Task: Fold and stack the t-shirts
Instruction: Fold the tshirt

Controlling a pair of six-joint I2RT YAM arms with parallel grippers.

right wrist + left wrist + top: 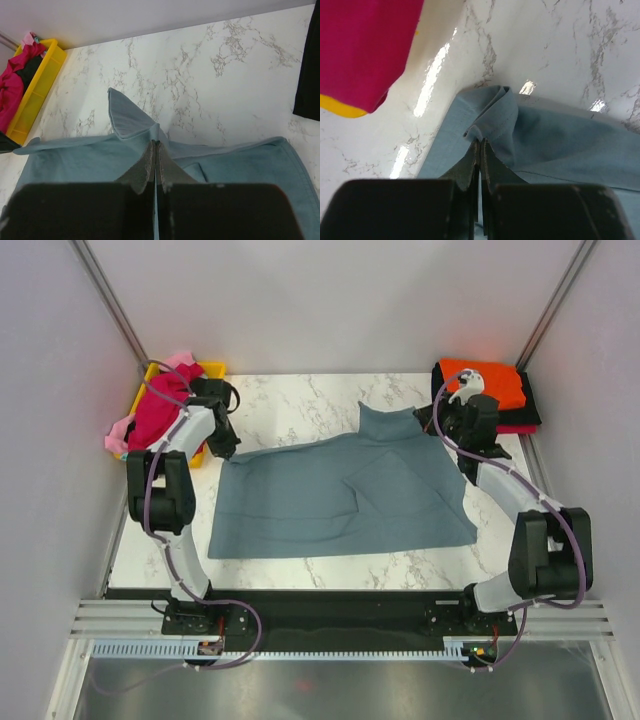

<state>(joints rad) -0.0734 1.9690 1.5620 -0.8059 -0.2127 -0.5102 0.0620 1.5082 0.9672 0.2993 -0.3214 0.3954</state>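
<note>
So this is somewhere in the middle of the job, I'd say. There's already a folded pile at the far right corner of the bench (300, 400): an orange shirt (487, 382) on top, with black and red layers peeking out underneath. Over at the far left corner the yellow tray (213, 370) is holding a heap of unfolded stuff, a magenta shirt (158, 412) and a pink one (120, 430) hanging over the side, so a few are left to do.

The one being worked right now is the big blue-grey shirt (340, 500), spread across the middle of the bench. Left fingers (479, 150) are clenched on its far left corner, bunching the fabric up, and right fingers (155, 152) are pinched shut on its far right part. Looks like only its near side is folded in so far.
</note>
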